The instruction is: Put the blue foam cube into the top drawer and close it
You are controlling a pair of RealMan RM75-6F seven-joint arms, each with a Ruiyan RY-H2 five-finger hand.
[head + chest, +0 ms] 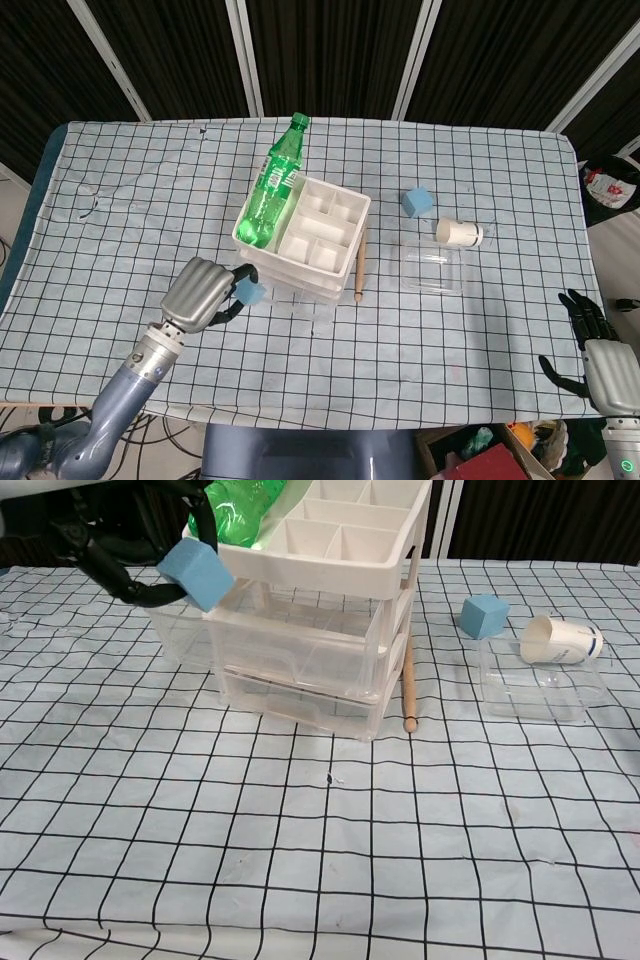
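My left hand [205, 290] pinches a blue foam cube [249, 292] at the front left corner of the white drawer unit [318, 225]. In the chest view the cube [196, 572] hangs in the air under the hand's dark fingers [120, 550], just above the clear top drawer [185, 632], which stands pulled out. A second blue foam cube [417, 202] lies on the cloth to the right of the unit. At the table's front right edge my right hand [600, 350] hangs in the air with its fingers apart and holds nothing.
A green bottle [275, 180] lies on the unit's top tray. A wooden stick [361, 263] lies along its right side. Further right are a tipped paper cup [459, 233] and a clear flat container [434, 268]. The checked cloth [130, 190] covers the table.
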